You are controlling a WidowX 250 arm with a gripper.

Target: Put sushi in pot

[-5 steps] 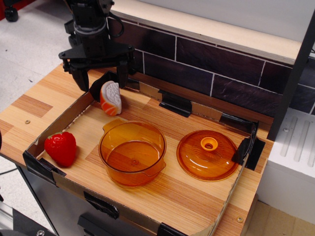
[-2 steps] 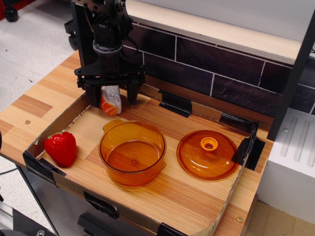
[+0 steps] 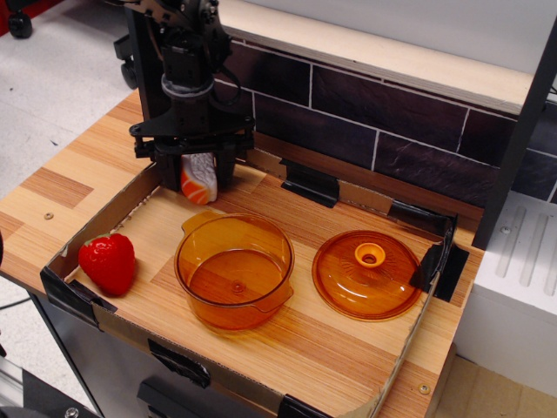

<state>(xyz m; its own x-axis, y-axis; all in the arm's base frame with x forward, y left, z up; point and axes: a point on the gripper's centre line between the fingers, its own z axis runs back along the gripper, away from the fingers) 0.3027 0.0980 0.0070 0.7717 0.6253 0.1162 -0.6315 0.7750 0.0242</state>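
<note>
The sushi, white rice with an orange striped top, stands on the tray floor at the back left, near the cardboard wall. My black gripper has come down over it, one finger on each side, and the jaws are shut against its sides. The sushi still rests on the wood. The amber pot stands open and empty in front of the sushi, a short way towards the tray's front edge.
A flat amber lid with a knob lies right of the pot. A red toy strawberry sits at the front left. A low cardboard tray wall with black clips rings the work area. A dark tiled wall stands behind.
The gripper moved straight down over the sushi to straddle it. Its fingers then narrowed from wide open to pressing on the sushi's sides.
</note>
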